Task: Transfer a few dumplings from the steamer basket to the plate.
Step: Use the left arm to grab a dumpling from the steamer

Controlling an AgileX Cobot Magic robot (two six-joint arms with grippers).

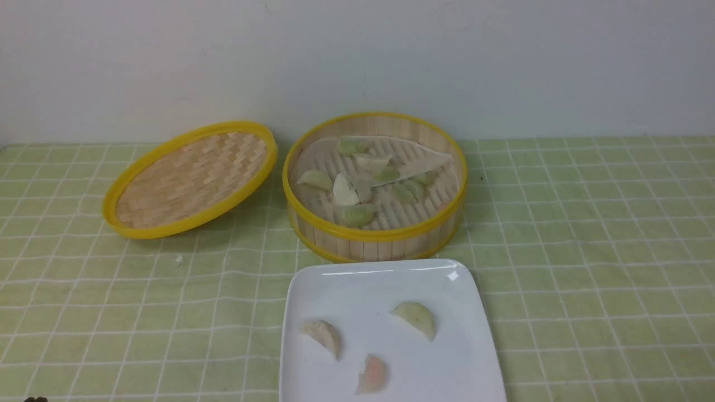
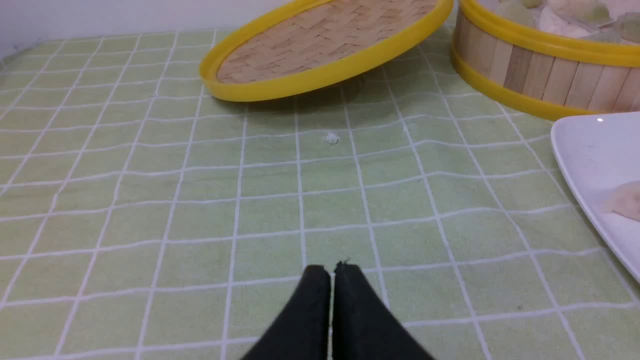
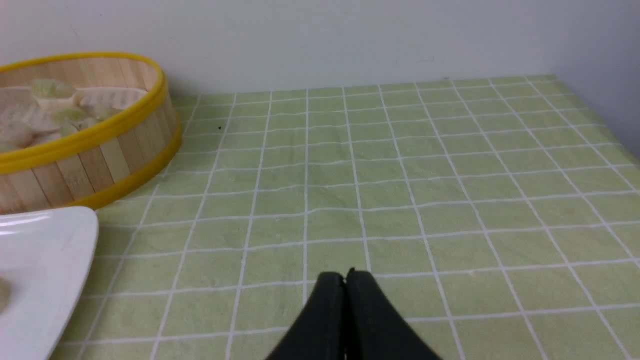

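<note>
- L gripper [image 2: 331,270]: black fingers pressed tight together, nothing between; low over green checked tablecloth [image 2: 200,200], left of plate.
- R gripper [image 3: 345,275]: same, closed & empty, over cloth right of plate.
- Plate [image 1: 447,357]: front-centre, just in front of steamer basket [image 1: 374,240]; 3 dumplings [image 1: 416,318] on it, all apart.
- Basket: several more dumplings inside, on liner sheet [image 1: 416,162].
- Woven lid [image 1: 190,178]: left of basket, tilted, edge nearest basket raised.
- Small white crumb [image 1: 179,259] on cloth near lid.
</note>
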